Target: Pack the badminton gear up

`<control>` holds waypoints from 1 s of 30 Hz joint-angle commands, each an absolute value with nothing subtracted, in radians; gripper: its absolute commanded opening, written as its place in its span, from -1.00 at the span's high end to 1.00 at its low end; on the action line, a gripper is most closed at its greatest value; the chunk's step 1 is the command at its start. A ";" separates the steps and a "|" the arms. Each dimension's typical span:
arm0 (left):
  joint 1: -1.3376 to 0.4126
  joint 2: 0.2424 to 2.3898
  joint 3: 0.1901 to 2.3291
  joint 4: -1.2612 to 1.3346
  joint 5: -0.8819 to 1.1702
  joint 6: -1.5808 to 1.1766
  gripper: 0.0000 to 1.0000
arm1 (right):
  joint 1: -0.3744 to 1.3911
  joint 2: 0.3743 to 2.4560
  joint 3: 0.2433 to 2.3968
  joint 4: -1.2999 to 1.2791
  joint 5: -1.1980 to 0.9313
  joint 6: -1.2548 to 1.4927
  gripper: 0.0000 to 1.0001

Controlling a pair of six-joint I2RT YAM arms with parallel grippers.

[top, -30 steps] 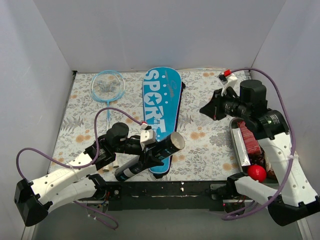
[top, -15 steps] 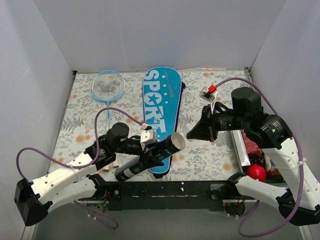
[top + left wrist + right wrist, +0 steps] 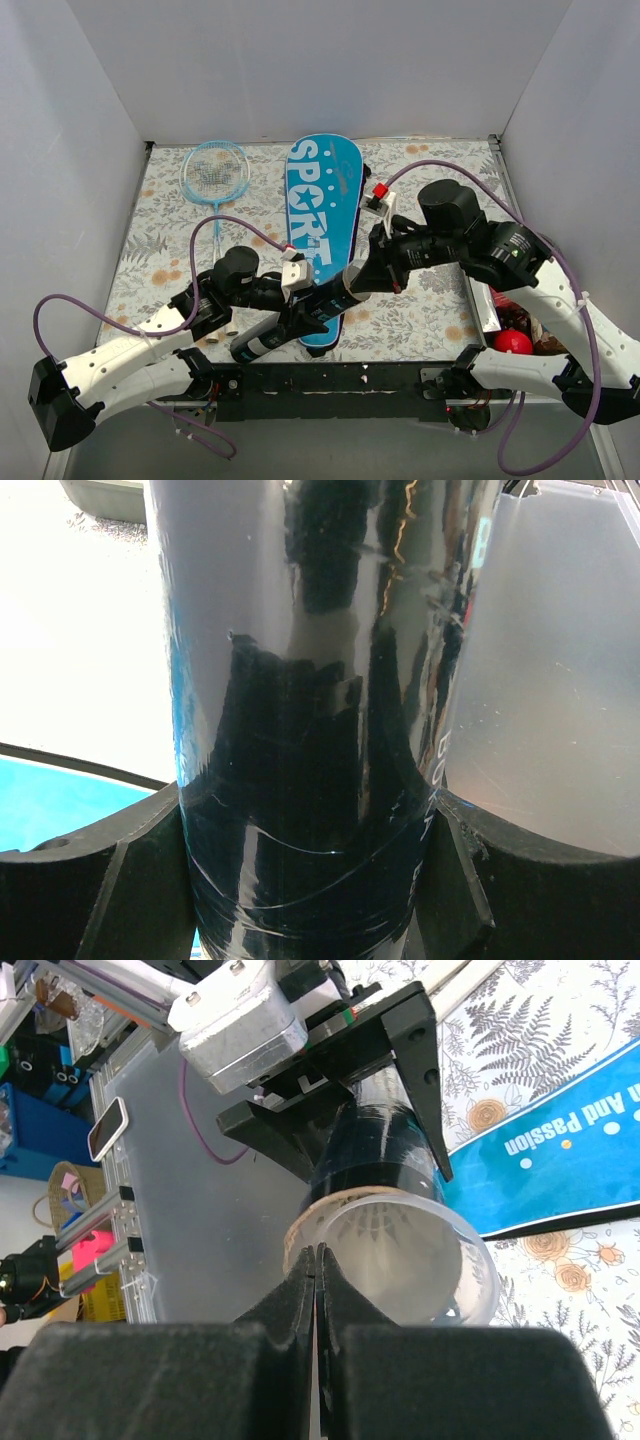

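The black tube point(image 3: 300, 315) is tilted above the table with its open end up and to the right, and my left gripper point(image 3: 298, 298) is shut on its middle. In the left wrist view the tube point(image 3: 320, 710) fills the frame between both fingers point(image 3: 90, 900). My right gripper point(image 3: 317, 1252) is shut on the rim of a clear lid at the tube's mouth point(image 3: 400, 1260), where white shuttlecock feathers show inside. The blue "SPORT" cover point(image 3: 322, 200) lies under the tube. A light-blue racket point(image 3: 215, 170) lies at the back left. The pale ends of racket handles sit by my left arm.
A red ball point(image 3: 514, 343) and a metal tray point(image 3: 484, 300) with dark red packets lie at the near right, partly behind my right arm. White walls close the table on three sides. A purple cable loops over each arm.
My right arm has swung from the back right leftward and down to the tube's open end, staying shut. The left arm and the tube have not moved.
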State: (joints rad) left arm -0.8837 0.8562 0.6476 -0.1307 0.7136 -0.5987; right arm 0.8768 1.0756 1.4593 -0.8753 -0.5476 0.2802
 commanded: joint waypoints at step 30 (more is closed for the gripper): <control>-0.899 0.839 0.644 -0.121 0.695 -0.586 0.56 | 0.980 1.065 1.572 -0.891 -0.422 0.305 0.97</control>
